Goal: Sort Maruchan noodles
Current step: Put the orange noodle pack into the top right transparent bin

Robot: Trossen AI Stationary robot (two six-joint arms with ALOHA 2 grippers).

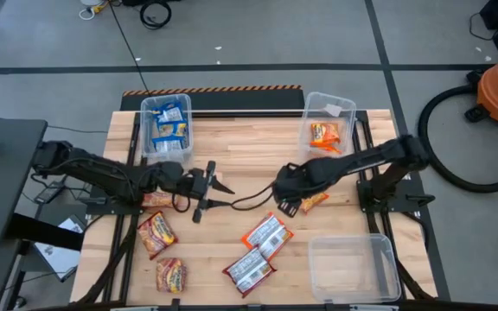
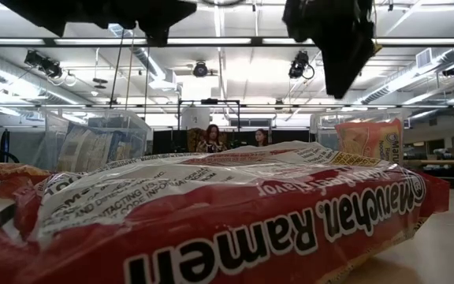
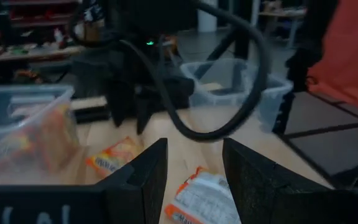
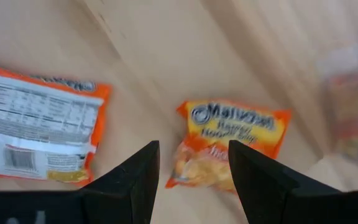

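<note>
Maruchan noodle packets lie flat on the wooden table. An orange packet lies face up below my right gripper, which points down, open, above the table. An orange packet with its white back up lies beside it. My left gripper is open at mid-table, level, pointing toward the right arm. Red packets lie near the front, and one more lies under the left arm.
A clear bin at the far left holds blue packets. A clear bin at the far right holds an orange packet. Another clear bin stands at the near right. A red packet fills the low view.
</note>
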